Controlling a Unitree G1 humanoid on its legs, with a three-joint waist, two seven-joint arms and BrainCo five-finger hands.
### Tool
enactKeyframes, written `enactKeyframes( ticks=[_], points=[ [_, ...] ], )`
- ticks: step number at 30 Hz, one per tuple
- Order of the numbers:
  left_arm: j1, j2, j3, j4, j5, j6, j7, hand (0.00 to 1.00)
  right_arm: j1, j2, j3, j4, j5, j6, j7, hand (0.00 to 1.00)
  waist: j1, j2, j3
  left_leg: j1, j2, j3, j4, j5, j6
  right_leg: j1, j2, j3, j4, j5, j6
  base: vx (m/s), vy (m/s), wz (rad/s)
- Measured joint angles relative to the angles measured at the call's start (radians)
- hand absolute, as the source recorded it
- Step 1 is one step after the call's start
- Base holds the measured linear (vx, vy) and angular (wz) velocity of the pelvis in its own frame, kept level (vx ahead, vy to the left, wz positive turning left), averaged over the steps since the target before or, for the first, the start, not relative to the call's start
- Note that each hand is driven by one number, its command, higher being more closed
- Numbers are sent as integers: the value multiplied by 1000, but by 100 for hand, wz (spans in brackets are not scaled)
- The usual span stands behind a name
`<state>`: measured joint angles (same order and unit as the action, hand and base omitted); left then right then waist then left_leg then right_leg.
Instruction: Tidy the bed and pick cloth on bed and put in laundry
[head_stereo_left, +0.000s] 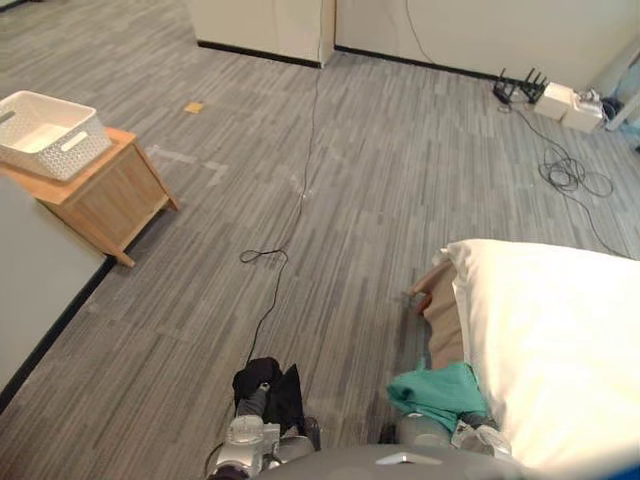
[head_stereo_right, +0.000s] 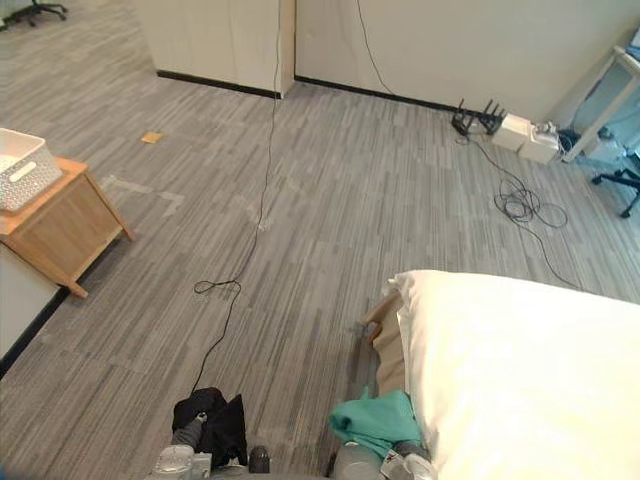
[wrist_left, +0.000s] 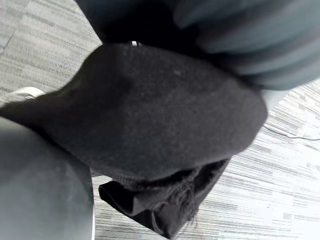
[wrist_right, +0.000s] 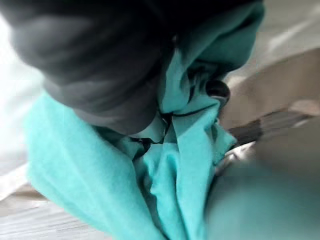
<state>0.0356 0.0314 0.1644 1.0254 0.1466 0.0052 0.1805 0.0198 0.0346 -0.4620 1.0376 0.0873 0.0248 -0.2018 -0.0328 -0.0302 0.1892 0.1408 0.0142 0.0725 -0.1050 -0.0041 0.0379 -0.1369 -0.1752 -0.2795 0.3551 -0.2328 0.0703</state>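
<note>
A black cloth (head_stereo_left: 272, 383) hangs bunched over my left hand (head_stereo_left: 257, 402) low in front of me, above the carpet; the left wrist view has the same black cloth (wrist_left: 165, 125) draped across the hand with a fold dangling below. My right hand (head_stereo_left: 478, 436) is shut on a teal cloth (head_stereo_left: 440, 390) beside the bed's near corner. A dark fingertip (wrist_right: 217, 90) presses into the teal cloth (wrist_right: 180, 165). The bed (head_stereo_left: 560, 340) with a white duvet lies at the right. A white laundry basket (head_stereo_left: 78, 150) stands on a wooden cabinet (head_stereo_left: 110, 195) at the far left.
Grey carpet (head_stereo_left: 350, 190) stretches between me and the cabinet. A thin cord (head_stereo_left: 300, 190) runs across it from the back wall. A router and white boxes (head_stereo_left: 545, 95) with coiled cables (head_stereo_left: 575, 175) sit at the back right. A grey wall panel (head_stereo_left: 30, 270) flanks the left.
</note>
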Motion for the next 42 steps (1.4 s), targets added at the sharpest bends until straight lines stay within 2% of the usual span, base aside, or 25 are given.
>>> enactKeyframes(
  ticks=[4,9,11,14,15,16,17,18,19,21,22,23,25,26,28,29,30,31,33,34,36,38,39,40,42],
  points=[
    [-16,-15,40,-1,5,-2,1,100,16,32,4,-59,32,1,16,100,-4,-10,0,11,11,-52,5,-33,-40,-50,-2,13,3,71,-28,115,-269,40],
    [-18,-59,42,1,35,-12,-1,100,23,2,-12,-55,28,25,71,100,-3,37,-15,6,98,-86,113,-124,-134,12,51,-74,31,-26,-71,354,-155,27],
    [-15,-66,42,0,42,-16,-6,100,24,3,-48,-35,26,28,74,100,-3,58,-34,-37,110,-86,249,-172,-156,68,85,-79,-38,-28,-73,369,-21,8],
    [-12,-55,83,-53,39,-15,-15,100,24,-12,-51,-24,12,28,71,100,6,66,-30,-236,132,-142,780,-192,-192,188,139,-62,-163,11,-89,210,-68,-40],
    [-1,-51,84,-67,25,-11,-17,100,30,-27,-30,-18,7,28,72,100,24,87,-24,-274,159,-131,956,-119,-208,253,171,-31,-200,15,-97,160,1,-121],
    [-3,-38,79,-71,17,-10,-32,100,32,-23,-1,-16,-5,29,72,100,46,82,-20,-327,174,-97,1103,-9,-197,306,173,19,-234,16,-100,135,30,-128],
    [-2,-35,78,-74,11,-11,-30,100,29,-22,2,-19,-16,28,69,100,55,83,-22,-349,178,-76,1148,-25,-183,321,169,42,-246,16,-100,44,79,-113],
    [1,-37,79,-82,-11,-13,-20,100,23,-20,2,-17,-36,28,51,100,58,85,-22,-402,166,-47,1182,-132,-143,339,149,81,-264,10,-104,24,142,-91],
    [-1,-40,78,-94,-20,-19,-19,100,5,-19,-2,-1,-58,27,34,100,58,75,-11,-462,128,-33,1151,-213,-134,351,112,111,-274,6,-107,61,193,-82],
    [-4,-43,70,-110,-44,-39,-18,100,-18,-21,0,44,-72,27,26,100,79,55,3,-506,69,-20,928,-263,-124,365,37,129,-261,-8,-86,231,242,-66],
    [-3,-44,61,-112,-47,-41,-17,100,-17,-26,3,48,-83,27,27,100,86,58,1,-503,61,-20,801,-248,-128,373,21,131,-255,-21,-64,221,299,-51],
    [3,-54,39,-103,-61,-42,-18,100,-7,-50,12,53,-113,26,32,100,97,69,-10,-460,42,11,534,-96,-74,424,-17,133,-254,-76,23,185,243,-14],
    [1,-44,37,-98,-57,-42,-17,100,-7,-47,41,64,-125,26,37,100,96,49,-15,-434,3,21,488,-92,-66,425,-30,142,-260,-71,16,266,180,23],
    [-5,-24,36,-100,-59,-39,-15,100,-27,-39,61,64,-142,21,40,100,97,51,-10,-454,10,69,528,-91,-87,441,30,137,-313,-10,-41,262,172,40],
    [-27,-18,42,-108,-57,-44,-9,100,-60,-50,89,64,-149,22,39,100,111,67,21,-558,71,236,720,-126,-107,491,30,99,-341,41,-23,25,356,46],
    [-7,-16,40,-98,-45,-31,-8,100,-53,-69,85,72,-150,21,39,100,100,112,-2,-543,79,340,551,-90,41,532,47,101,-340,42,-20,83,382,46],
    [3,-11,45,-86,-45,-28,-10,100,-48,-77,86,80,-150,22,38,100,101,97,-4,-526,57,347,556,-106,84,551,36,104,-340,42,-20,297,264,48],
    [9,-10,66,-86,-45,-22,-7,100,-47,-78,90,80,-150,22,41,100,102,84,-10,-510,30,354,540,-120,73,555,16,98,-330,55,-9,242,150,26],
    [34,-10,98,-60,-39,-13,-9,100,-38,-88,75,82,-152,19,41,100,103,86,-25,-443,-41,328,440,-123,96,487,-23,110,-149,126,45,219,285,54],
    [52,-8,102,-45,-38,-8,-9,100,-23,-93,41,87,-153,19,42,100,103,85,-24,-379,-77,297,381,-124,92,413,-40,140,56,209,145,164,318,73],
    [73,5,104,-16,-37,2,-9,100,-5,-68,-25,81,-140,16,39,100,88,69,-17,-263,-122,224,317,-139,86,283,-37,221,419,327,190,79,253,103],
    [81,13,108,2,-37,17,-8,100,6,-84,-28,76,-149,11,40,100,70,64,-11,-159,-137,142,289,-152,93,180,-55,170,646,257,160,-51,143,125],
    [72,12,106,7,-36,20,-8,100,27,-85,-32,71,-150,6,39,100,61,75,-10,-86,-140,78,258,-158,95,117,-86,110,704,196,113,-158,110,153],
    [71,16,95,20,-32,21,-8,100,38,-87,-44,62,-150,4,37,100,48,73,-14,-24,-140,6,227,-157,95,72,-105,64,690,117,81,-180,110,159],
    [63,22,76,18,-15,23,-7,100,54,-79,-49,58,-150,3,34,100,32,64,-12,48,-127,-81,193,-168,77,1,-97,79,575,40,71,67,7,147]
  ],
)
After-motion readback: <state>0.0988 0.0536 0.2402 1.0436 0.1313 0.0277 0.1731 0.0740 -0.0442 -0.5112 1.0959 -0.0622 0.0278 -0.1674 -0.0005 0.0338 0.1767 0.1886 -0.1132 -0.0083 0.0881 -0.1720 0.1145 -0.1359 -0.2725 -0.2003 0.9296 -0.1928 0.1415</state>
